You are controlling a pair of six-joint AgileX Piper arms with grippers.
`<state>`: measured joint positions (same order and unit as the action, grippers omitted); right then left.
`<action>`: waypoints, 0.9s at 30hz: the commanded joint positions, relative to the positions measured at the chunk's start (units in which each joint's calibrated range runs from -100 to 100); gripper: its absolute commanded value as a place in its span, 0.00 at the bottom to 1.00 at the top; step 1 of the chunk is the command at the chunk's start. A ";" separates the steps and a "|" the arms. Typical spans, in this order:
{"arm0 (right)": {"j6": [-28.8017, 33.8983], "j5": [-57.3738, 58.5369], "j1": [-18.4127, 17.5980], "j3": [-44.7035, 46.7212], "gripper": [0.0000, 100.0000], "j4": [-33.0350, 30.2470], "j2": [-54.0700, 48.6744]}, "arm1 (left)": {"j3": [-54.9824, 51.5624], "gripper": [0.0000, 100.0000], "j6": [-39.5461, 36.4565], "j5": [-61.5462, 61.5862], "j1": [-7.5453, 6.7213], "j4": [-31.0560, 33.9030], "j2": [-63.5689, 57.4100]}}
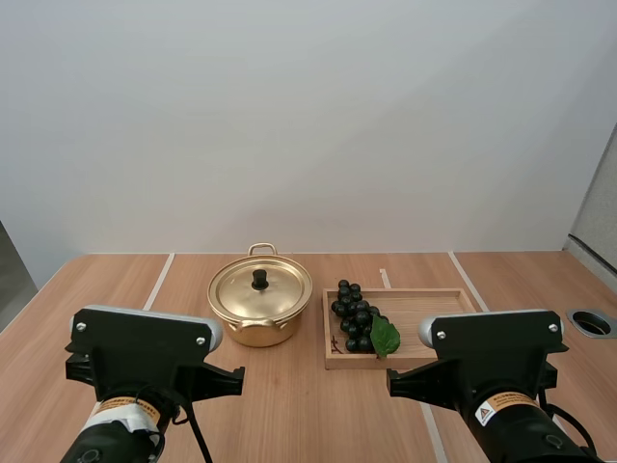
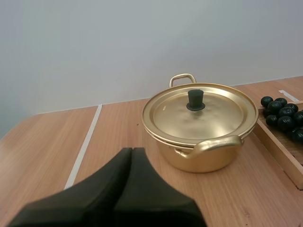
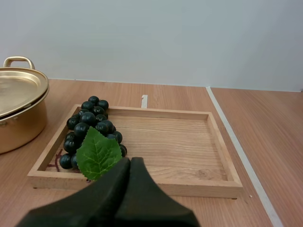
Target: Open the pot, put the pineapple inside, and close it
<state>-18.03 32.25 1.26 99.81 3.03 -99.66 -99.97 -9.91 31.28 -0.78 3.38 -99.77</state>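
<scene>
The last step, closing the lid (image 2: 215,118), looked done. Left gripper (image 2: 131,151) sat clenched on nothing, the pot (image 2: 208,160) ahead and slightly right of it. Right gripper (image 3: 130,161) was clenched empty too, with grapes (image 3: 90,125), not a pineapple, just ahead-left in the tray (image 3: 180,142). Next, I judged, both grippers had only to stay at rest.

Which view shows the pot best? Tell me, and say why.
The left wrist view: the pot stands whole and near, with lid, knob and both handles. The high view has it whole from above, farther off, beside the tray. The right wrist view catches part of its lid, wall and one handle.
</scene>
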 commanded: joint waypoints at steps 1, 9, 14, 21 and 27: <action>0.16 -0.94 -0.13 0.19 0.00 0.21 -0.34 | -0.03 0.00 -0.53 -0.21 0.00 0.32 -0.23; 0.16 -0.94 -0.13 0.19 0.00 0.21 -0.34 | -0.03 0.00 -0.42 -0.05 0.00 0.32 -0.23; 0.16 -0.94 -0.13 0.19 0.00 0.21 -0.34 | -0.03 0.00 -0.42 -0.05 0.00 0.32 -0.23; 0.16 -0.94 -0.13 0.19 0.00 0.21 -0.34 | -0.03 0.00 -0.42 -0.98 0.00 0.32 -0.23; 0.16 -0.94 -0.13 0.19 0.00 0.21 -0.34 | -0.03 0.00 -0.42 -1.32 0.00 0.32 -0.23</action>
<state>-18.03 32.25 1.26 99.81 3.03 -99.66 -99.97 -9.91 31.28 -0.78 3.38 -99.77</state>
